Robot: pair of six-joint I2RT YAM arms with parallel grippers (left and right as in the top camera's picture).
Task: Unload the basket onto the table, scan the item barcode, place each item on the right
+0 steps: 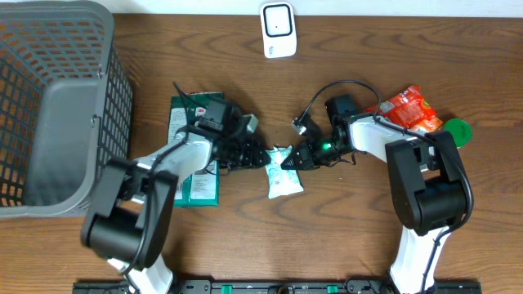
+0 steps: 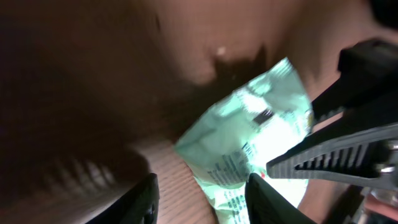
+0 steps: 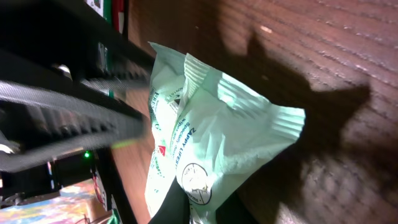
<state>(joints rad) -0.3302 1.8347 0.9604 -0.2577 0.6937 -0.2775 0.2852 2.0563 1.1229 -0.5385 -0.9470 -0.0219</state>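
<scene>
— On the brown wooden table [image 1: 368, 237], where's the item?
— Mint-green crinkly plastic pouch [image 1: 282, 173], mid-table. Right gripper [image 1: 301, 160] pinched shut on its right edge; left gripper [image 1: 255, 157] just beside the other edge, half open, holding nothing.
— Handling?
— Light, soft, slippery film, I judge. Grip the crimped seam, not the belly.

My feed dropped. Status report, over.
Right gripper shut on green pouch. Left gripper open, jaws straddling its edge. Nothing between pouch and scanner.
</scene>
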